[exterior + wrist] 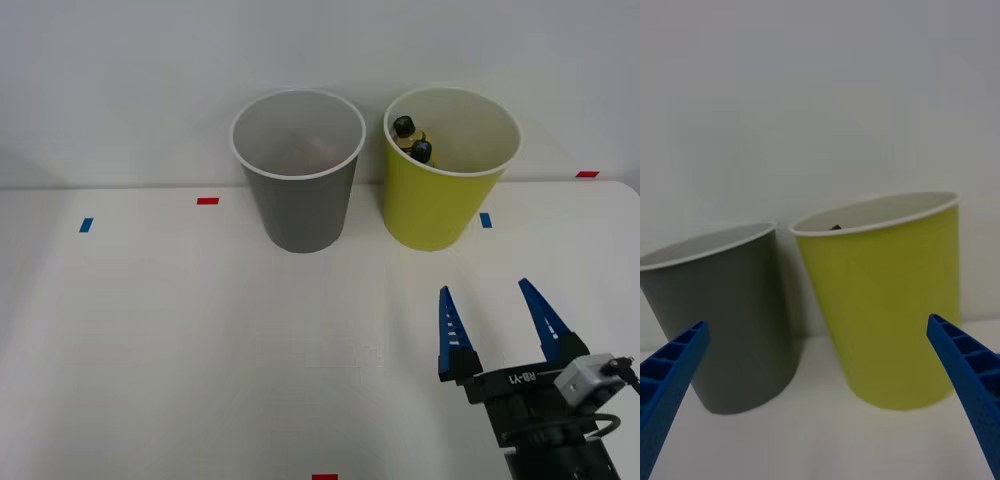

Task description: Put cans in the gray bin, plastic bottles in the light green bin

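Two tapered round bins, white-rimmed.
Black-capped plastic bottles [415, 140] lie inside the light green bin [432, 205]; ribbed blue tool [497, 308] is spread, empty.

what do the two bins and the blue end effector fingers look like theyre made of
Gray bin: likely paper or thin plastic, matte, with a thin rolled white rim and pale inside.
Light green bin: same build, matte yellow-green wall, white rim.
Right end effector fingers: probably molded or printed plastic, ribbed, uniformly blue, dull sheen.
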